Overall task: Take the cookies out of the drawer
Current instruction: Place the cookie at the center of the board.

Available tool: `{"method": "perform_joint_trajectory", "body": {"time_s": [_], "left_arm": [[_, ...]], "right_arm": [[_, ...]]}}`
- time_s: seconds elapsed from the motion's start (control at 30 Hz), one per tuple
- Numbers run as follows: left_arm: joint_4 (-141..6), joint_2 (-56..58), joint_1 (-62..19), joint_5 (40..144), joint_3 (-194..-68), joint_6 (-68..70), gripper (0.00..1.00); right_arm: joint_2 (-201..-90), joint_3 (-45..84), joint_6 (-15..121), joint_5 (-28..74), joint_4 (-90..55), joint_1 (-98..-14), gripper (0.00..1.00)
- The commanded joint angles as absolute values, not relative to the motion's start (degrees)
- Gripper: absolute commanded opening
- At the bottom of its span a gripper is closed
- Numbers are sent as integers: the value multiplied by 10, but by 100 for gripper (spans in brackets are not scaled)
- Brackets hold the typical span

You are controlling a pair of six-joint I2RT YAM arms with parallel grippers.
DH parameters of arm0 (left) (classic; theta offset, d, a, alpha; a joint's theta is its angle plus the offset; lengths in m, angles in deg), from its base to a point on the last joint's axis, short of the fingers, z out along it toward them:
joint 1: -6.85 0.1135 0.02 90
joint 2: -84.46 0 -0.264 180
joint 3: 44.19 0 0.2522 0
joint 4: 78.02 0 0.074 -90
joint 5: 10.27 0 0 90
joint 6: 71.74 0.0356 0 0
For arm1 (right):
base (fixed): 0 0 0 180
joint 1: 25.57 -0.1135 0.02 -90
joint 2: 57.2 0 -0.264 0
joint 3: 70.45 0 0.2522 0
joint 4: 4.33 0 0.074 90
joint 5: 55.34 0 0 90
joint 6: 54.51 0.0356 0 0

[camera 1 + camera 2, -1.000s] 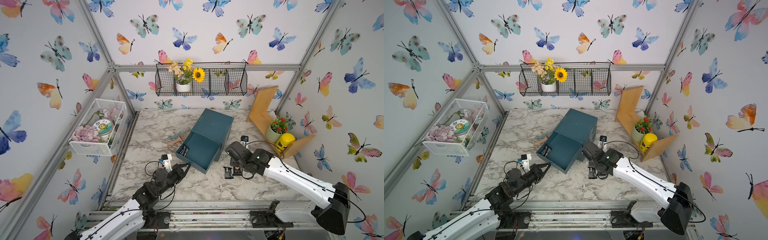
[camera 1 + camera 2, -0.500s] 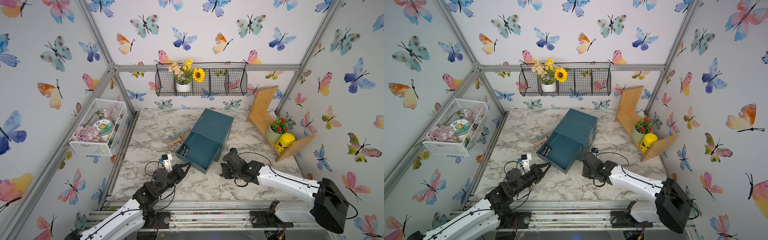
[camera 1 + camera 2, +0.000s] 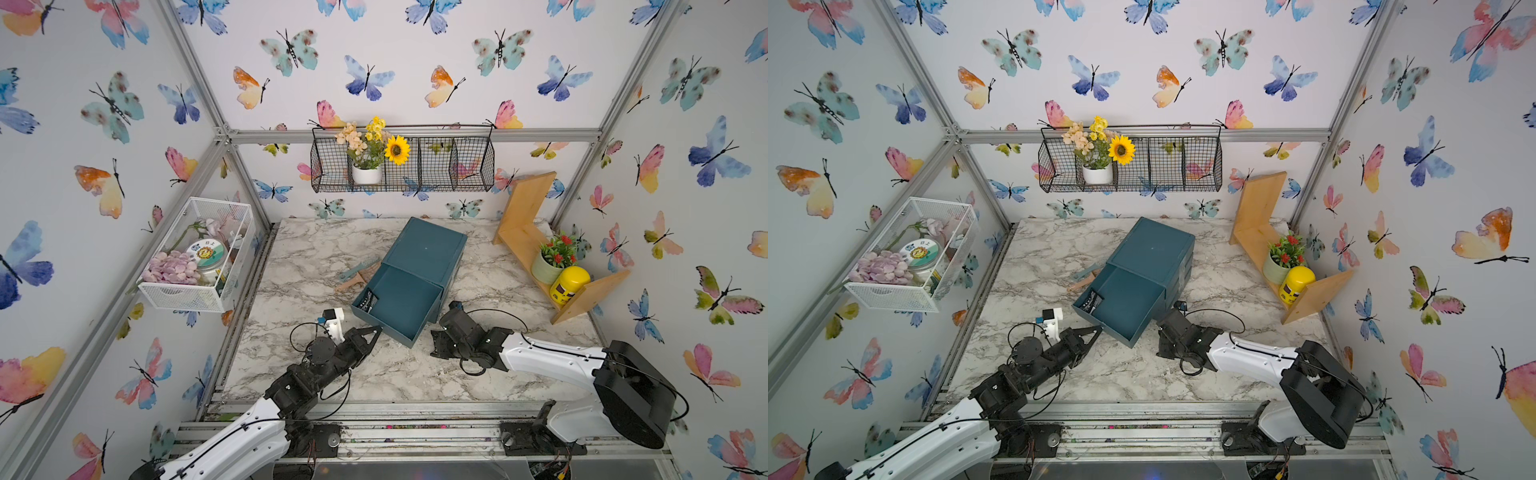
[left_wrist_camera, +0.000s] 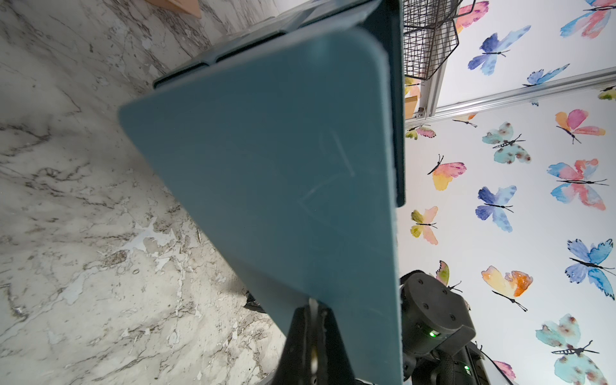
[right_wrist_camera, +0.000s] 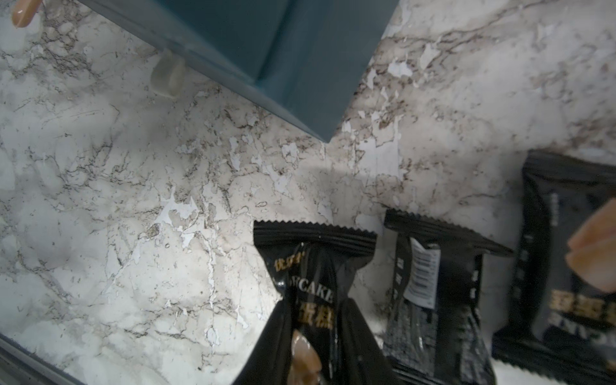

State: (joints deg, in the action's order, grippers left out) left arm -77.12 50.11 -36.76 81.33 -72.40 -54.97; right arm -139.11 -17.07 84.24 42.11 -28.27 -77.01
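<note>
1 black packet sits pinched in my right claw. The jaws are partly closed on its middle, so the wrapper bunches between them. Its long axis runs straight ahead from the fingertips, crimped end leading. I cannot tell whether it already touches the marble.

2 more packets lie flat just beside the claw, both on the same side, with their long axes roughly parallel to the held one. The bare marble on the claw's other side looks to me the safer spot to let go. The near corner of the drawer is ahead of the claw and apart from it.

At least 1 dark packet lies inside the drawer, in the corner farthest from the right claw, so the whole drawer is between them. My left claw is much nearer to it, just outside that same end of the drawer front. Its jaws are fully closed and I see nothing in them. I cannot tell whether its tips touch the drawer front.
</note>
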Motion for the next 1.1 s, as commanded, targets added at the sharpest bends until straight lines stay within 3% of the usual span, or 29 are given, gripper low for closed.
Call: {"method": "perform_joint_trajectory", "body": {"time_s": [0.0,0.2,0.47,0.8,1.07], "left_arm": [[-786,503,-367,797,-729,-540,0],[-785,504,-367,797,-729,-539,0],[-789,502,-367,797,-728,-539,0],[-791,502,-367,798,-729,-538,0],[-793,501,-367,799,-728,-537,0]], "right_arm": [[-1409,-179,835,418,-265,-773,28],[-1431,-180,831,423,-258,-773,30],[-1425,-175,827,434,-277,-773,46],[-1311,-116,785,519,-431,-773,57],[-1207,-14,655,540,-491,-773,57]]}}
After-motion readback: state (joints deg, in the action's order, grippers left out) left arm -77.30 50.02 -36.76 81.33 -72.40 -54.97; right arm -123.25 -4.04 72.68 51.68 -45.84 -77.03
